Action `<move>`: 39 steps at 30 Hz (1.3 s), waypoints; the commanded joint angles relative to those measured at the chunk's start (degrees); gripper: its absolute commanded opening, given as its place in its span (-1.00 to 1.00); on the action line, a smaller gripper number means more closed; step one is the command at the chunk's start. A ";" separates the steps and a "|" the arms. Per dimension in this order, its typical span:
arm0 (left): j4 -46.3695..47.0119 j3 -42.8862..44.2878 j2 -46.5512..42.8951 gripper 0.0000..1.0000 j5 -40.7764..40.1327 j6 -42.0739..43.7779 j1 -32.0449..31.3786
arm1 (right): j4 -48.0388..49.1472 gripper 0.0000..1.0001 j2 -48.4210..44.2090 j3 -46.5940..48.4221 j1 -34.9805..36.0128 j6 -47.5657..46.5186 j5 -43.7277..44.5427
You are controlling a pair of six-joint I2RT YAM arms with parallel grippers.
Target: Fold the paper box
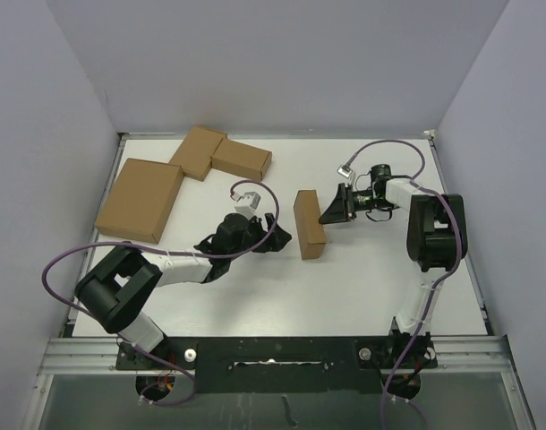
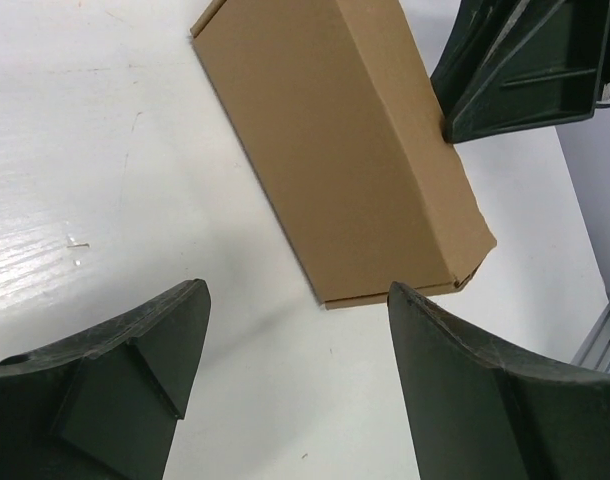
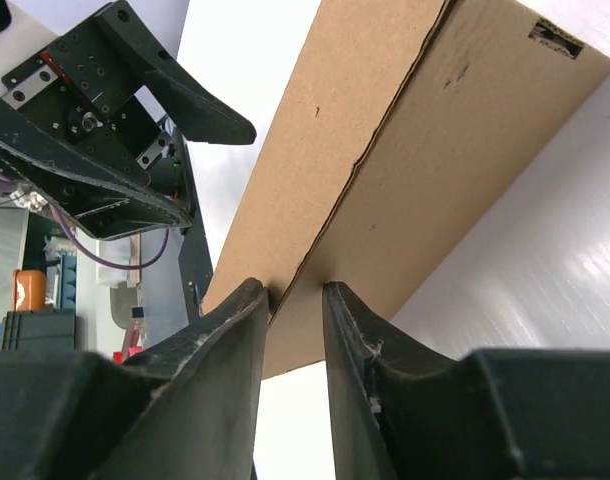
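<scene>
Brown paper box (image 1: pixel 310 225), just one, lies between left gripper (image 2: pixel 297 297), open, and right gripper (image 3: pixel 292 292) (narrowed; grip unclear).

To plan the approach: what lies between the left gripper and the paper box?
Nothing: only bare table separates the left gripper from the paper box, clearest in the left wrist view.
</scene>
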 commanded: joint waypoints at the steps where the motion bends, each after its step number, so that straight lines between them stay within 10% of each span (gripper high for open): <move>1: 5.23 -0.82 -4.36 0.42 1.07 1.77 0.11 | -1.90 -0.46 0.57 0.44 -2.23 -2.16 0.01; 27: -2.59 -0.48 -7.11 0.25 -0.89 6.58 1.53 | -10.70 -0.40 -6.49 2.15 -4.85 -21.32 30.80; 30: -1.38 0.05 -6.46 0.14 2.52 7.44 3.45 | -9.19 -0.40 -10.62 -0.33 -5.12 -24.24 28.45; 33: -4.33 4.67 -3.77 -0.18 6.85 7.76 6.11 | -8.71 -0.99 -9.99 -0.79 -4.61 -23.08 26.05; 39: -9.55 14.69 5.86 -0.54 12.26 9.35 8.65 | -6.30 -1.00 -4.38 -1.42 -4.73 -15.32 21.42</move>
